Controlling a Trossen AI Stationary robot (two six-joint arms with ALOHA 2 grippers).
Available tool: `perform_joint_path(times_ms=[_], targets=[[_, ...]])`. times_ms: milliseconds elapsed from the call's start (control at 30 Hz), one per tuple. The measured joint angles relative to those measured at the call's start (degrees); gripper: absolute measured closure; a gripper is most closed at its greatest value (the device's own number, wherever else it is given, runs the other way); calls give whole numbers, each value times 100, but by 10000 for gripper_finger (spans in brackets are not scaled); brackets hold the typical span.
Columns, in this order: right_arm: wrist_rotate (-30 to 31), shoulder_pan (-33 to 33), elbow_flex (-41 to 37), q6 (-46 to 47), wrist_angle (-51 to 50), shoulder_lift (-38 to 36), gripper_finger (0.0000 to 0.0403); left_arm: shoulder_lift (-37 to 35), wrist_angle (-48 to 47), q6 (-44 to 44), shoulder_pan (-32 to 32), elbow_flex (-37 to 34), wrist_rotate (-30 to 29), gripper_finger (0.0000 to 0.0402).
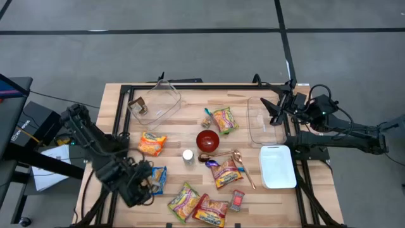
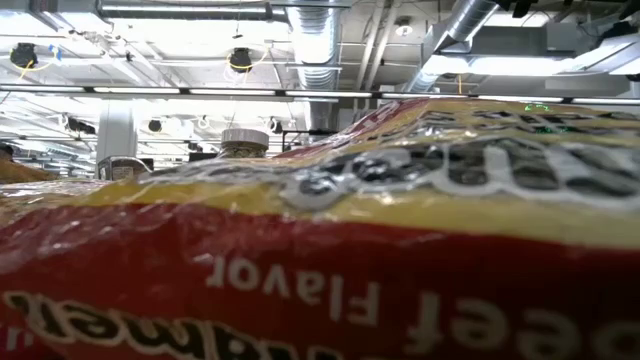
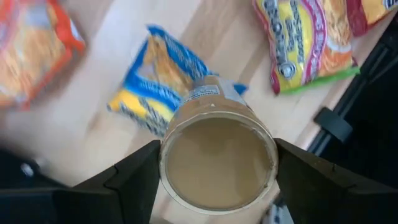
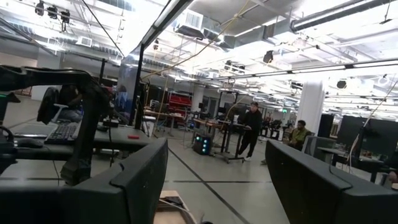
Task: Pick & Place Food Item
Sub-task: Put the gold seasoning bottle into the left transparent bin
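Note:
My left gripper is over the table's near left part, pointing down, shut on a small round jar with a tan end that faces the wrist camera and a label farther down. Under the jar a blue and yellow snack packet lies flat on the wood; it also shows in the high view. My right gripper is open and empty, held level above the right clear container. In the right wrist view it faces only the room. My left gripper pinches the jar by its round side wall just below the tan end, one finger on each side. The fingers come from above and lie along the jar, which stands upright between them. Whether its lower end rests on the blue packet, I cannot tell.
Several noodle and snack packets lie along the near edge and in the middle, with a red bowl, a small white jar and a spoon. A clear container stands far left, a white tray at the right. A packet blocks the low view.

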Motion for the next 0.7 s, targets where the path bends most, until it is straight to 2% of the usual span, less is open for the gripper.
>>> perform_joint_path(times_ms=[300,700], targets=[[1,0,0,-38,-2,0,138,-67,55,2290,1131,0,159,134],[2,-144,0,-84,-47,0,138,-849,26,4460,2826,4,-4,134]])
